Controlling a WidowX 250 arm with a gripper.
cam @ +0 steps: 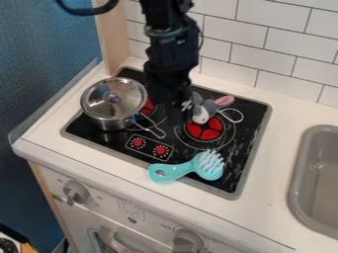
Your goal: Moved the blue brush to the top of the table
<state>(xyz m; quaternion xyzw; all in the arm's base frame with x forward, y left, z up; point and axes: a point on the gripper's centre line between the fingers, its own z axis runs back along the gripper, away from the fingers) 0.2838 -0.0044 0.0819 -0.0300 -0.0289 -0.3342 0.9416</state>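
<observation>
The black gripper (177, 109) hangs over the middle of the black stove top, between the metal pot and the grey plush toy; whether it is open or shut cannot be made out. The blue brush (174, 171), turquoise with white bristles facing up, lies at the stove's front edge. Its bristle head is on the black surface and its handle reaches over the rim onto the white counter. The gripper is behind the brush, apart from it.
A lidded metal pot (113, 103) stands at the stove's left, its handle pointing toward the front right. The grey plush toy (203, 109) with a pink ear lies right beside the gripper. A grey sink (297, 190) is at the right, and a tiled wall (286, 44) rises behind.
</observation>
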